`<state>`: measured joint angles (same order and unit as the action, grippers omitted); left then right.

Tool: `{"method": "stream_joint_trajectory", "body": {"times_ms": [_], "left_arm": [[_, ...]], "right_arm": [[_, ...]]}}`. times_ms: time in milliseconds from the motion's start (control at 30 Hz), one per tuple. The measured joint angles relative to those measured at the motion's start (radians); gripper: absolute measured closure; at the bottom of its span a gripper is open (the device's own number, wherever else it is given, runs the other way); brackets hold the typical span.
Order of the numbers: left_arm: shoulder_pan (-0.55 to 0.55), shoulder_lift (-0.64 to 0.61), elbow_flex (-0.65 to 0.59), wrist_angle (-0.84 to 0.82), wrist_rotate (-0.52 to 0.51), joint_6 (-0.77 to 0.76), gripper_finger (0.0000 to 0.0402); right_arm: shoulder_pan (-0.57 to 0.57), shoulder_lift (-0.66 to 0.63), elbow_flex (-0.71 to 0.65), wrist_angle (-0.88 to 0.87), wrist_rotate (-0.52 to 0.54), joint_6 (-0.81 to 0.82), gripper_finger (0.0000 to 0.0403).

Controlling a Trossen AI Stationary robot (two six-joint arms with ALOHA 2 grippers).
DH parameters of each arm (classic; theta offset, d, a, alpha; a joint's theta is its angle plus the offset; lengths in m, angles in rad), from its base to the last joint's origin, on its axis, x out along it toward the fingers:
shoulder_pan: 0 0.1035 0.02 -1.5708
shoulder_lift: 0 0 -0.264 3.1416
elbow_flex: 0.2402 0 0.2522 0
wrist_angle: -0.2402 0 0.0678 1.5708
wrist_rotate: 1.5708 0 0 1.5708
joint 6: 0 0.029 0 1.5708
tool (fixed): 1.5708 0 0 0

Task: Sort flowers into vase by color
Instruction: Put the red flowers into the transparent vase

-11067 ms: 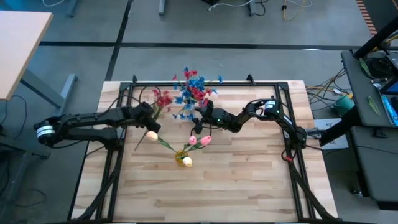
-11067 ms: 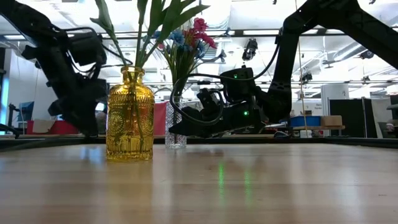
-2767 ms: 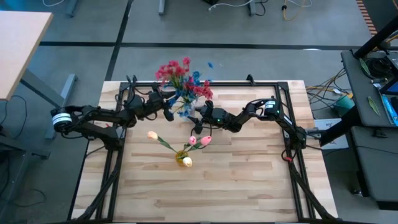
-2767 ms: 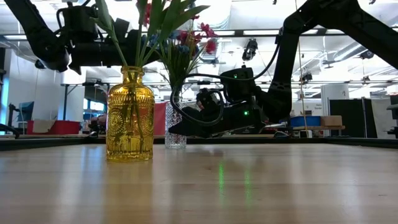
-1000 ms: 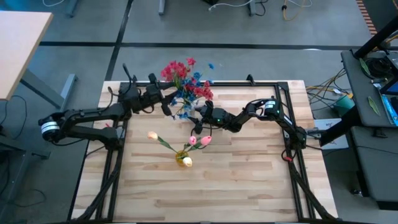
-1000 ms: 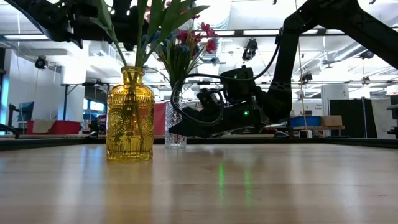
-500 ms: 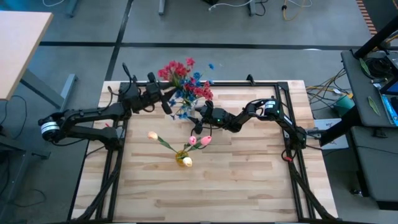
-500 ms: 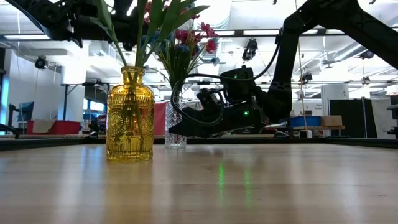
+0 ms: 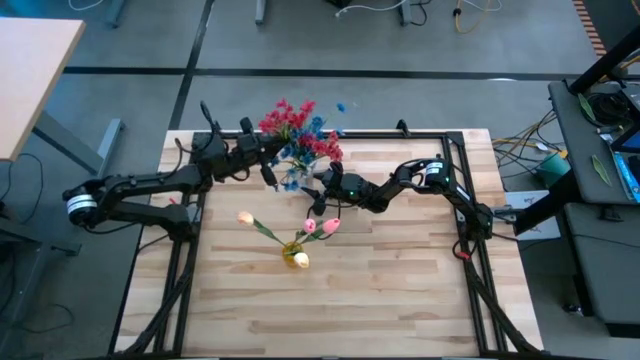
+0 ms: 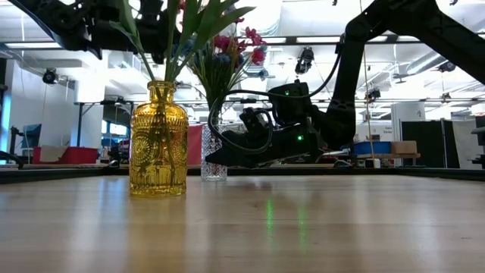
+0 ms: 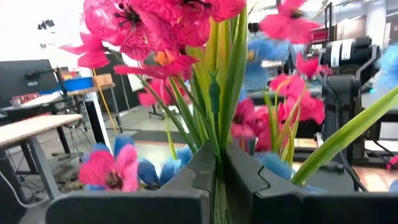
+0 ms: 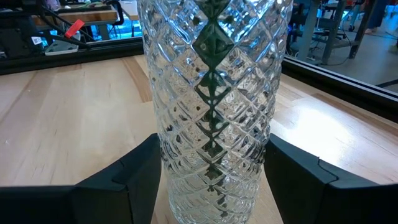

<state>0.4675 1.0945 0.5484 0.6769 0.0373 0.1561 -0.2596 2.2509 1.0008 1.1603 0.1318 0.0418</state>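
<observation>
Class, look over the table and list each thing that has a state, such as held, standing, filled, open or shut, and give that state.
Left gripper: shut on red flower stems.
Red blossom cluster: held above the clear vase.
Right gripper: jaws around the clear vase.
Clear cut-glass vase: upright, holding green stems.
Amber glass vase: upright, holding tulips.
Pink and cream tulip buds: standing in the amber vase.

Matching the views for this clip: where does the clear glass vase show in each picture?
High view: mostly hidden under the red and blue flowers, just left of the right gripper.
Low view: clear vase, right of the yellow vase.
Left wrist view: not in it; only stems and blossoms.
Right wrist view: fills the centre.
Shared landmark: the right gripper, one finger on each side of the vase.
</observation>
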Motion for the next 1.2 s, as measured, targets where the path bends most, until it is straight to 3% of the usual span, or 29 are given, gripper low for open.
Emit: {"method": "stream_joint_trajectory", "body": {"times_ms": [533, 867, 1200], "left_arm": [[0.0, 0.069, 0.0, -0.014, 0.002, -0.068, 0.0393], [0.0, 0.056, -0.002, -0.09, 0.157, -0.087, 0.0393], [0.0, 0.054, -0.004, -0.2, 0.159, 0.005, 0.0393]], "right_arm": [[0.0, 0.0, 0.0, 0.0, 0.0, 0.001, 0.0168], [0.0, 0.0, 0.0, 0.0, 0.0, 0.002, 0.0168], [0.0, 0.0, 0.0, 0.0, 0.0, 0.003, 0.0168]]}}
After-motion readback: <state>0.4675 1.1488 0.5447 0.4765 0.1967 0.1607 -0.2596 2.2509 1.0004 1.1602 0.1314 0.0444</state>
